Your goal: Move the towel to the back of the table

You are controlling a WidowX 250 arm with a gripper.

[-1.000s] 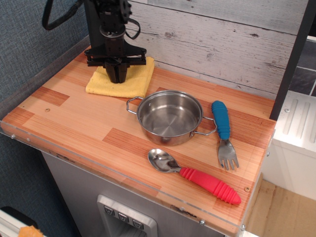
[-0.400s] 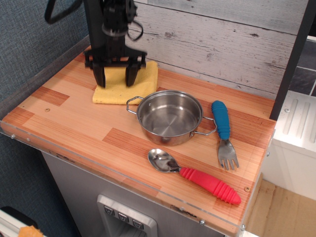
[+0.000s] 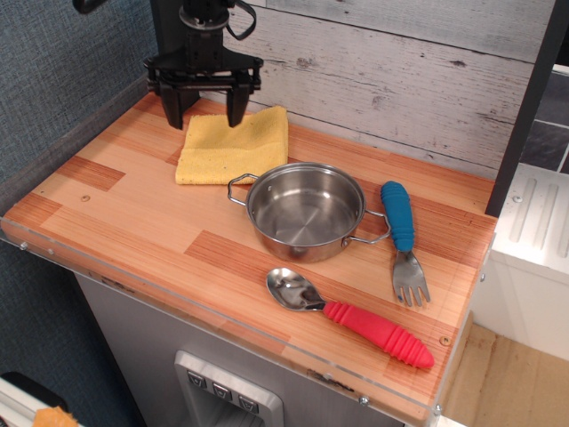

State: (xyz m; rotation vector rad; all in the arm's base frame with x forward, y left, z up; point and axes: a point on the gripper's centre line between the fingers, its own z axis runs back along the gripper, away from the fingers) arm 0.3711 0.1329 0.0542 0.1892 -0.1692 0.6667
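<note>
The yellow folded towel (image 3: pixel 233 146) lies flat on the wooden table (image 3: pixel 133 222) at the back left, close to the grey plank wall and just behind the steel pot. My black gripper (image 3: pixel 204 114) hangs above the towel's back left part, raised clear of it. Its two fingers (image 3: pixel 173 108) stand wide apart and hold nothing.
A steel pot (image 3: pixel 306 211) with two handles stands mid-table. A blue-handled fork (image 3: pixel 403 238) lies to its right. A red-handled spoon (image 3: pixel 351 316) lies near the clear plastic front edge. The wall runs along the back, and a dark post (image 3: pixel 524 107) stands at the right.
My gripper opened off the towel and rose toward the back. The towel has shifted slightly right and lies released on the table.
</note>
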